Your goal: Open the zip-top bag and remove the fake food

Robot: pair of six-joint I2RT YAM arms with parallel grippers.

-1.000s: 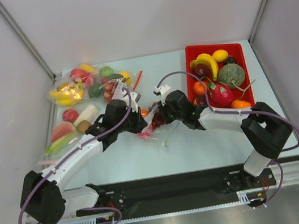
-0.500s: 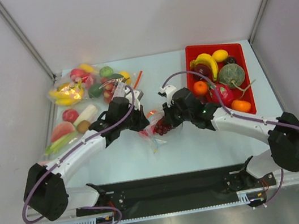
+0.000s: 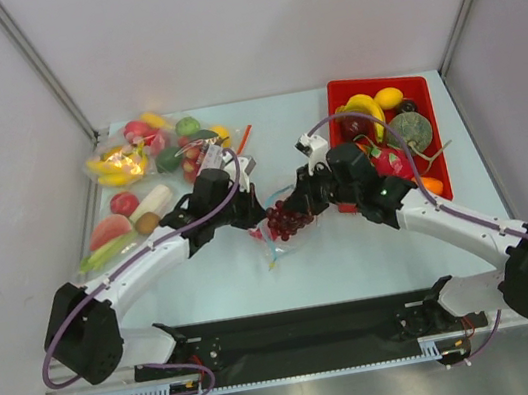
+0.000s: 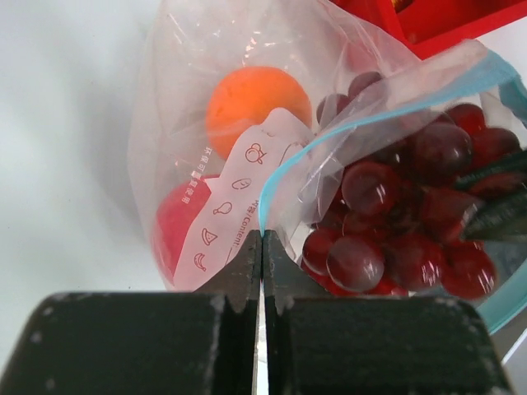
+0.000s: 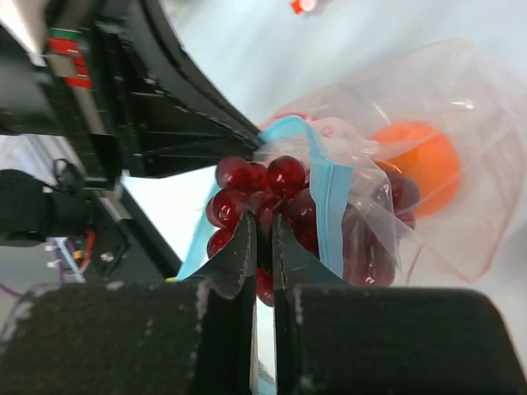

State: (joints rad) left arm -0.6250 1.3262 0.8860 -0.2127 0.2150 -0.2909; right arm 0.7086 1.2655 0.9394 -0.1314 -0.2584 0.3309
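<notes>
The zip-top bag [image 3: 267, 241] hangs between the two grippers over the middle of the table, its mouth pulled apart. Its blue-green zip strip [image 4: 280, 177] runs into my left gripper [image 4: 262, 239], which is shut on the bag's rim [image 3: 253, 216]. Inside lie an orange ball [image 4: 251, 100] and a red fruit [image 4: 174, 234]. A dark red grape bunch [image 3: 288, 220] sits at the bag's mouth, partly past the strip [image 5: 325, 197]. My right gripper [image 5: 263, 229] is shut on the middle of that bunch [image 5: 247, 177], just right of the bag [image 3: 304, 207].
A red bin [image 3: 333, 95] of fake fruit stands at the back right, close behind the right arm. Other clear bags of food [image 3: 136, 158] and loose pieces [image 3: 128, 230] lie along the left side. The black base rail [image 3: 296, 329] runs along the near edge.
The right gripper has drawn the grape bunch up, out toward the bag's mouth, and its arm has swung outward. The left gripper has kept hold of the bag's rim.
</notes>
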